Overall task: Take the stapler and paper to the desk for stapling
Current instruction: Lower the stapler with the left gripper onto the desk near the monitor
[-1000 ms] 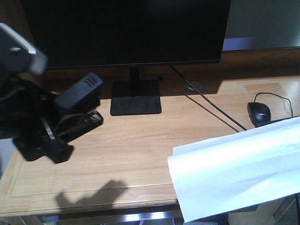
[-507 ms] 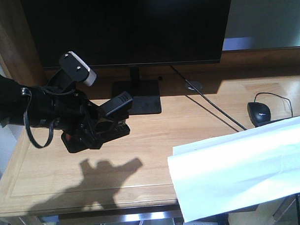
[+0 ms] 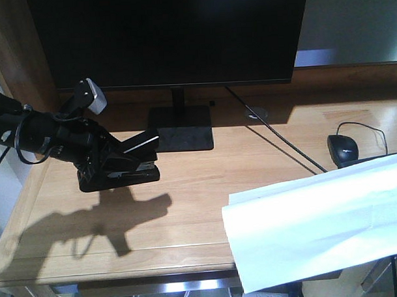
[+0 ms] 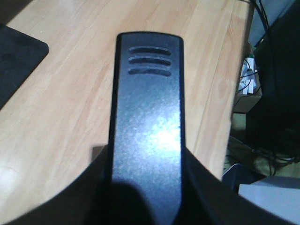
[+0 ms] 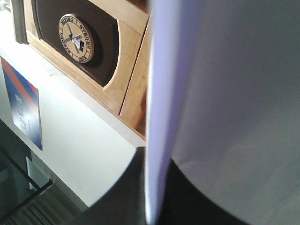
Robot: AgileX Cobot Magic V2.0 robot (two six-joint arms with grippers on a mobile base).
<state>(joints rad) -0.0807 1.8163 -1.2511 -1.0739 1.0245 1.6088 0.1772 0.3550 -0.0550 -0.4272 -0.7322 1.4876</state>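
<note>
Front view: the left gripper (image 3: pixel 108 170) reaches in from the left edge of the scene. Its fingers are pressed on the sides of a black stapler (image 3: pixel 130 165). The stapler's base is held above the desk (image 3: pixel 187 207), clear of the wood, left of the monitor stand (image 3: pixel 179 128). Its top arm tilts up. Its long axis runs left to right, nose pointing right. The paper (image 3: pixel 318 216) lies well apart at the near right, hanging past the desk's near edge (the right gripper itself is out of frame here). A black mouse (image 3: pixel 344 148) rests just beyond the sheet.

Left wrist view: the stapler's textured top (image 4: pixel 147 117) fills the middle, running straight away from the camera. A dark finger (image 4: pixel 101 192) hugs each side of it, and pale desk grain (image 4: pixel 61 93) shows beyond.

Right wrist view: the paper (image 5: pixel 225 93) is seen edge-on, rising from between the dark fingers (image 5: pixel 131 197) of the right gripper (image 5: pixel 157 201), which pinch its lower edge. Behind it are wood panelling and a round emblem (image 5: pixel 76 32).

Judgement: the sheet must come left and farther onto the desk to meet the stapler's nose.
</note>
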